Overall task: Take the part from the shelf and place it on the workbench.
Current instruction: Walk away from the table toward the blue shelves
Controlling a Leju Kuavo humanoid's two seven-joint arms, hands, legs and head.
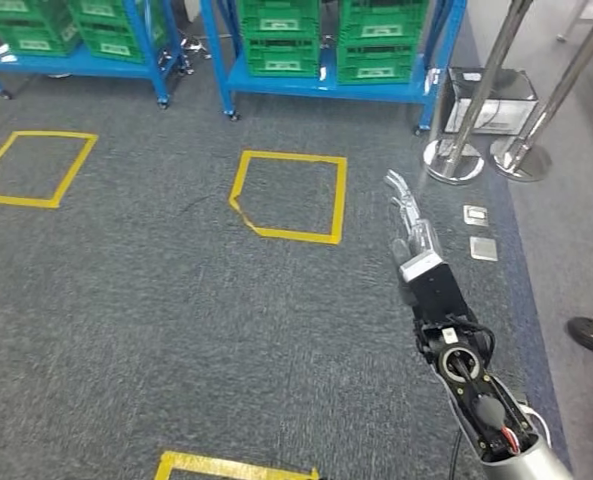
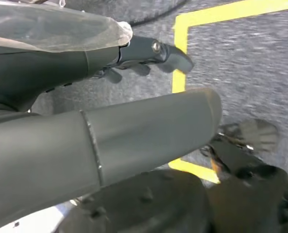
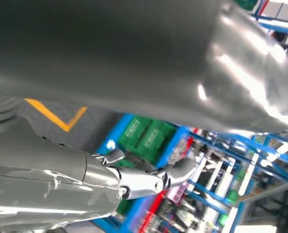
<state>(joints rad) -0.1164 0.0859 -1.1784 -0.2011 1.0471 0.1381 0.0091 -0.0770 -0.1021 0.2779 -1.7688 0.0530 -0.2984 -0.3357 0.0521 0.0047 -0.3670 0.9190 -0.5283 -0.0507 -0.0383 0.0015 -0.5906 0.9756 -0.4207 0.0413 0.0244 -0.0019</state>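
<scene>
My right hand (image 1: pixel 412 238) is raised over the grey carpet at the right of the head view, fingers stretched forward and apart, holding nothing. The right wrist view has the same hand (image 3: pixel 142 179), its silver fingers extended toward the blue shelves (image 3: pixel 223 160). My left hand (image 2: pixel 135 92) hangs over the floor with its thumb and dark fingers spread and empty. Blue shelves (image 1: pixel 331 85) with green crates (image 1: pixel 282 40) stand along the far edge of the carpet. No separate part can be made out among the crates.
Yellow tape squares (image 1: pixel 293 195) mark the carpet, one ahead, one at far left (image 1: pixel 32 165), one near the bottom (image 1: pixel 232 467). Two slanted metal posts on round bases (image 1: pixel 451 160) stand at the right beside a box (image 1: pixel 497 100). A person's shoe (image 1: pixel 591 335) is at the right edge.
</scene>
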